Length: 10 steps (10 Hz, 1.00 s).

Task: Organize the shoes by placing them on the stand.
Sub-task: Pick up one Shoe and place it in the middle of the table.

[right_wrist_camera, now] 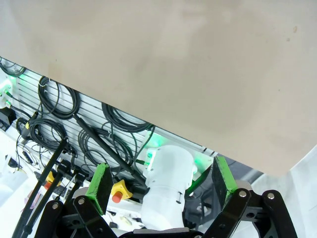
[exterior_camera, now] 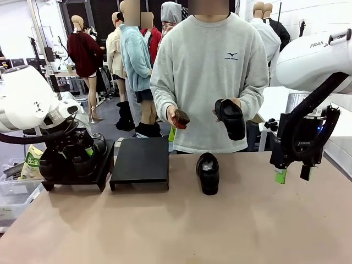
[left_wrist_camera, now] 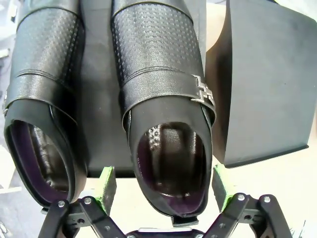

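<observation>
In the front view the left gripper [exterior_camera: 77,155] hangs low over the left stand [exterior_camera: 104,168], which carries dark shoes. The middle stand [exterior_camera: 140,159] sits just beside it. A loose shoe [exterior_camera: 208,173] lies on the table [exterior_camera: 176,231] near that stand, and the person [exterior_camera: 206,66] holds up a held shoe [exterior_camera: 231,118]. The right gripper [exterior_camera: 294,175] hangs released, well apart from any shoe.

In the left wrist view the buckled shoe [left_wrist_camera: 163,99] and a second shoe [left_wrist_camera: 42,99] lie side by side on the stand. The green pads [left_wrist_camera: 106,183] are spread either side of the buckled shoe's heel, grasping nothing.

In the right wrist view the fingers are spread over the tabletop with nothing between them.

The glossy leather looks stiff and slippery. The heel collar seems the firmest place to pinch.
</observation>
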Each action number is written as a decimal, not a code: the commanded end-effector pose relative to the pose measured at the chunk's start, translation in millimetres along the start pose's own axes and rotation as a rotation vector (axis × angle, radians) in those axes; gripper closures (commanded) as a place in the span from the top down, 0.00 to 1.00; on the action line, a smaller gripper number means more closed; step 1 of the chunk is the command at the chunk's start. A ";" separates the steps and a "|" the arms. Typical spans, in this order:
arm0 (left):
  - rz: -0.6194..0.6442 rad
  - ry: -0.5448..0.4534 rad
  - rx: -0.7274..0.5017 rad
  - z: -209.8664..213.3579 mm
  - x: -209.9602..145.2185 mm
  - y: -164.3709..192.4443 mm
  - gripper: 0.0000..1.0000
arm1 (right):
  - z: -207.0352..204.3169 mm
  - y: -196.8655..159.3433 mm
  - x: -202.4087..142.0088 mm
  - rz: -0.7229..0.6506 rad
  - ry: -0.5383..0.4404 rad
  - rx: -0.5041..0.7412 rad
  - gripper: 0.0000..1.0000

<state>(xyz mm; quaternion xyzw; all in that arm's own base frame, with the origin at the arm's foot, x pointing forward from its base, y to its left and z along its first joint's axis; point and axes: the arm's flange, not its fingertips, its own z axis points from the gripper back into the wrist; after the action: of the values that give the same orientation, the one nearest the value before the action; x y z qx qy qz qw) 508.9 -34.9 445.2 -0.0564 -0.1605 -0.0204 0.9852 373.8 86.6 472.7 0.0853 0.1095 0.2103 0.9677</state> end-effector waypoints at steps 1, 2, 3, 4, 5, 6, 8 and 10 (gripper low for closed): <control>0.007 -0.011 -0.003 0.0 1.3 1.5 1.00 | 2.0 2.1 1.5 -0.014 0.001 0.001 1.00; 0.000 0.000 0.000 0.0 0.0 0.0 1.00 | 2.0 2.1 1.5 -0.014 0.001 0.001 1.00; -0.065 -0.089 0.013 23.6 -8.8 -14.6 1.00 | 2.0 2.1 1.5 -0.014 0.001 0.001 1.00; -0.125 -0.154 0.025 51.1 -22.1 -33.5 1.00 | 2.0 2.1 1.5 -0.014 0.001 0.001 1.00; -0.176 -0.156 0.011 68.4 -42.1 -50.8 1.00 | 2.0 2.1 1.5 -0.014 0.001 0.001 1.00; -0.237 -0.200 0.031 82.1 -58.9 -64.5 1.00 | 2.0 2.1 1.5 -0.014 0.001 0.001 1.00; -0.308 -0.199 0.042 109.2 -92.8 -88.1 1.00 | 2.0 2.1 1.5 -0.014 0.001 0.001 1.00; -0.376 0.008 -0.151 97.7 -127.5 -121.8 1.00 | 2.0 2.1 1.5 -0.014 0.001 0.001 1.00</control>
<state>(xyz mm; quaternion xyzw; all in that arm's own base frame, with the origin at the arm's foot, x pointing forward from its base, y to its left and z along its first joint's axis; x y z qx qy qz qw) 356.1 -140.1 522.1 -0.0576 -0.2211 -0.1892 0.9550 373.8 86.8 473.0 0.0852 0.1094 0.2105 0.9677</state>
